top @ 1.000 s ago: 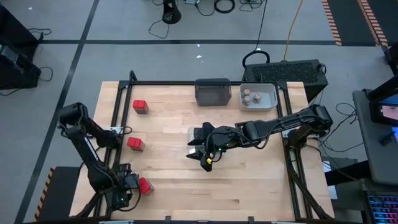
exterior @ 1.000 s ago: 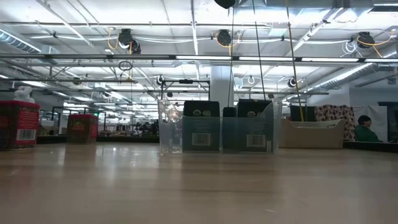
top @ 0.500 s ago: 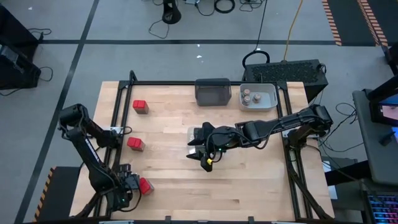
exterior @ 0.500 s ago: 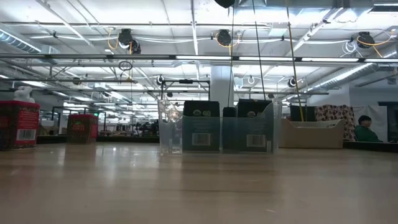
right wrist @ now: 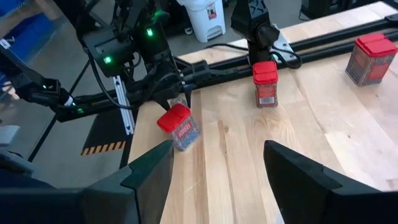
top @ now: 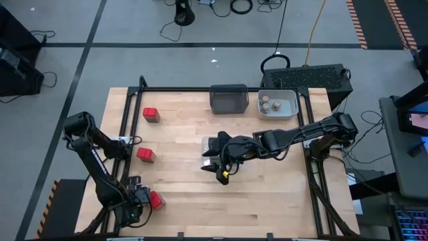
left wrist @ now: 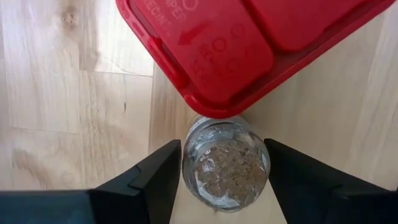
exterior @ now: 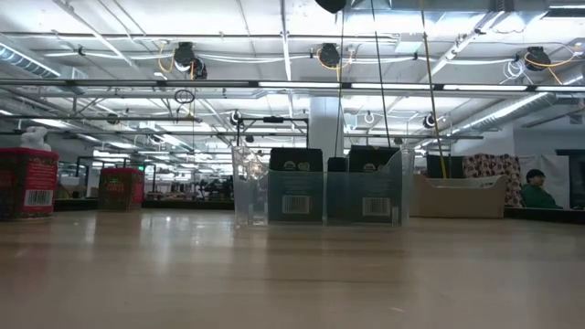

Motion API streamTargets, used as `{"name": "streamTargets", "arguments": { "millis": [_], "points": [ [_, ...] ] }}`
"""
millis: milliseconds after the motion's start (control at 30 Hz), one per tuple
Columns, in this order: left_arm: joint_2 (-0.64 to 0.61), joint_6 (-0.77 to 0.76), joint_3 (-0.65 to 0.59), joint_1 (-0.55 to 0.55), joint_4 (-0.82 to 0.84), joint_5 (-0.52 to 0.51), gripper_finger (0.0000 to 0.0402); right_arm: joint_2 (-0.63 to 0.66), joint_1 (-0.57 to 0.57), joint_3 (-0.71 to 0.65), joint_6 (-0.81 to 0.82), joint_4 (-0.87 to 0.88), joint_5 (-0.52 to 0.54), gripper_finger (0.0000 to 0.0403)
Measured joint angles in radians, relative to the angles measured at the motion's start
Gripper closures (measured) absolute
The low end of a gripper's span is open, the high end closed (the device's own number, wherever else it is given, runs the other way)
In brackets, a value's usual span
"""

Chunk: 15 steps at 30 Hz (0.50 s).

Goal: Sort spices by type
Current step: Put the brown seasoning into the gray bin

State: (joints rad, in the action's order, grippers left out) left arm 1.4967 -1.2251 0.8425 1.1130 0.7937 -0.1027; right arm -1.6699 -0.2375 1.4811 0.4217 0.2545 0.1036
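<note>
At the table's near left corner my left gripper (top: 138, 199) points straight down. Its fingers stand on either side of a small round clear jar with brown spice showing through its glass base. A red-topped spice container (left wrist: 249, 43) stands right against the jar and looks tilted in the right wrist view (right wrist: 179, 128). Two more red-topped containers (top: 151, 114) (top: 146, 154) stand on the left half of the table. My right gripper (right wrist: 217, 186) hangs open and empty above the table's middle, over a clear bin (exterior: 320, 187) holding black boxy spices. My left gripper has the jar between its two fingers, one finger (left wrist: 163, 180) against each side of the round glass wall (left wrist: 186, 163). The fingers come from above, pointing down. The jar stands upside down on the table, base up, touching the red-topped container.
A dark grey bin (top: 229, 98) and a light grey bin (top: 277, 104) with tan-lidded jars stand at the far edge. Black frame rails (top: 127, 139) run along the table's left side. Bare wood lies between the left containers and the clear bin.
</note>
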Motion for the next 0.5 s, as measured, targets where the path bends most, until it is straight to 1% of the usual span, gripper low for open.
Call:
{"name": "streamTargets", "arguments": {
  "millis": [233,367,500],
  "points": [
    [0.0,-0.001,0.001,0.0,0.002,0.001,0.0216,0.0,0.0,0.0,0.0,0.021,0.0,0.0172],
    [-0.001,0.0,0.001,0.0,0.003,0.004,0.0216,0.0,0.0,0.0,0.0,0.021,0.0,0.0172],
    [-0.024,-0.002,0.002,0.0,0.048,0.054,0.0216,0.0,0.0,0.0,-0.007,0.021,0.0,0.0172]
  ]
}}
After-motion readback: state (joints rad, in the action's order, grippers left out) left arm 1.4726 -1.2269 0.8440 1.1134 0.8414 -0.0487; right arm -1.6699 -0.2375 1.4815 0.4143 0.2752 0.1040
